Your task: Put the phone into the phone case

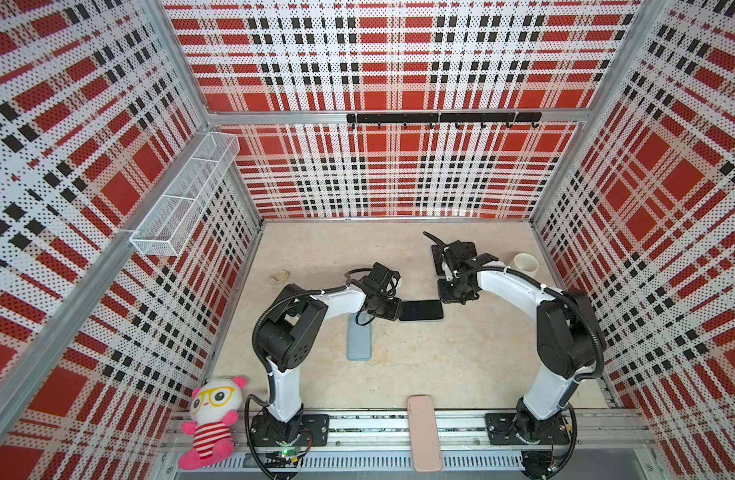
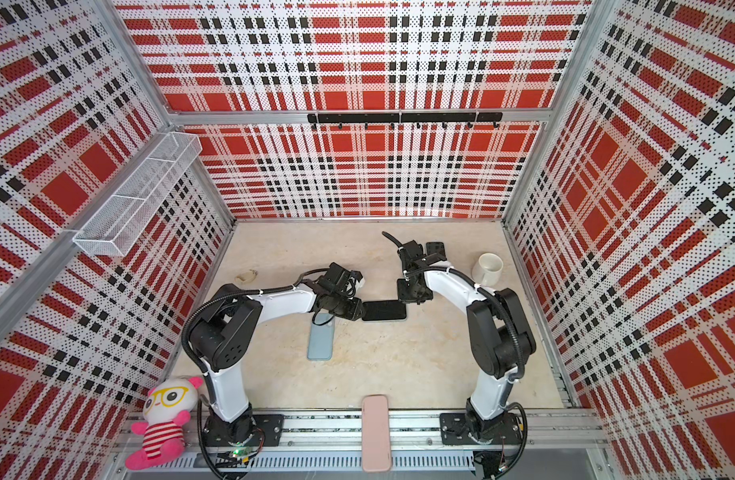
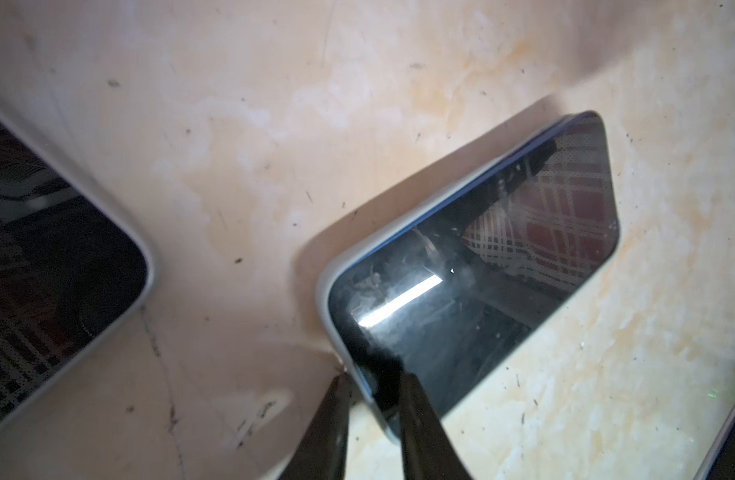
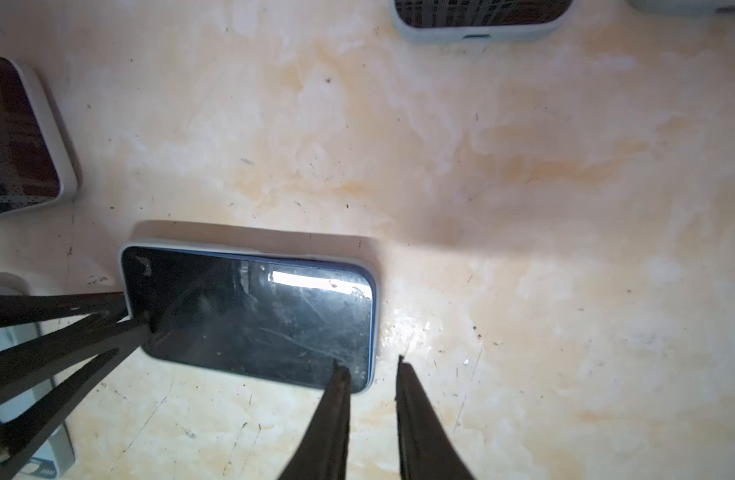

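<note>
— Beige marbled table noted. What is the largest loose item?

— A pink-and-white plush toy, seated at the near left corner beside the front rail. Next in size is a pink case lying across that rail, well apart from the work. After that comes a pale blue case, flat on the table, with its far end under the left arm.

— Where is the phone?

— The phone lies screen up at mid-table, long side crosswise, just to the right of the far end of the pale blue case. In the left wrist view a pale phone case rims it. A thin blue strip shows between rim and glass along one long side. I cannot tell whether it is fully seated.

— Anything smaller?

— A white cup at the far right, apart from everything else.

— And the end effectors?

— The left gripper straddles the phone's short end near a corner, one finger on the glass and one outside the rim. The right gripper has its jaws parted and holds nothing. One tip is over the phone's opposite corner, the other over bare table.
</note>
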Available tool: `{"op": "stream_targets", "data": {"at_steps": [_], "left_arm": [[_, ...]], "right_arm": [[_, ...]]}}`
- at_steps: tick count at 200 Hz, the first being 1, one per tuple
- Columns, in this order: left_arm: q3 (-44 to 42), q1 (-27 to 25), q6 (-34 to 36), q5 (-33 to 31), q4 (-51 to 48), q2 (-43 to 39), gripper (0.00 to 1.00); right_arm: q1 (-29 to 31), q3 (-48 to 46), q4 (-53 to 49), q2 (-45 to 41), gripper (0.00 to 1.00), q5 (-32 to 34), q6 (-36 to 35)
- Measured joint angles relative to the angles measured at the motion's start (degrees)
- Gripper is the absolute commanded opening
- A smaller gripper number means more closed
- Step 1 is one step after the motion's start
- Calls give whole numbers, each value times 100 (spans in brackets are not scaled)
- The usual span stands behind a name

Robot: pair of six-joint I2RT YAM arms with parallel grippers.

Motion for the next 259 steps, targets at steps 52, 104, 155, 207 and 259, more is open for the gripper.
{"op": "stream_targets", "data": {"at_steps": [52, 104, 155, 207, 259], "left_arm": [[48, -37, 96, -140, -83, 0, 27], [87, -109, 157, -319, -142, -9, 27], [103, -133, 181, -369, -162, -9, 27], [140, -160, 192, -433, -219, -7, 28], [151, -160, 190, -474, -240, -7, 28]], "right_arm": [[-17, 240, -98, 514, 20, -74, -251], [-42, 350, -151, 822, 15, -59, -402], [-46, 588, -264, 1008, 12, -87, -507], [-46, 684, -380, 1097, 9, -103, -535], [-55, 503, -236, 1150, 9, -201, -485]]}}
